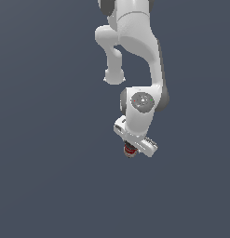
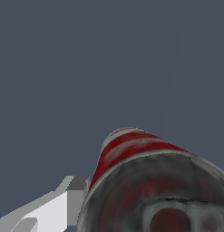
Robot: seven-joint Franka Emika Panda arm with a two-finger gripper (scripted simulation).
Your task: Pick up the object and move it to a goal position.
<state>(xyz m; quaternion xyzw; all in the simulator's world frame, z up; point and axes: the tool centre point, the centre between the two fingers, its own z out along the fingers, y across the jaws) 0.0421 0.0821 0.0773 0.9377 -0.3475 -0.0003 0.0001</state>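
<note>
The white arm point(image 1: 135, 60) fills the upper middle of the exterior view, reaching down from the top edge over a plain dark slate-blue surface point(image 1: 46, 176). Its wrist ends in a pale hand block, and the gripper point(image 1: 131, 149) points downward beneath it.

The soup can point(image 1: 130, 150) sits right at the gripper, mostly hidden under the hand block; only a small red and dark patch of it shows in the exterior view. In the wrist view the can point(image 2: 145, 181) looms very close: a red and white striped wall and a dark metal end face turned toward the camera. One pale finger point(image 2: 70, 199) lies just beside the can's wall, apparently touching it.

The other finger is out of sight, so whether the jaws pinch the can cannot be told.
</note>
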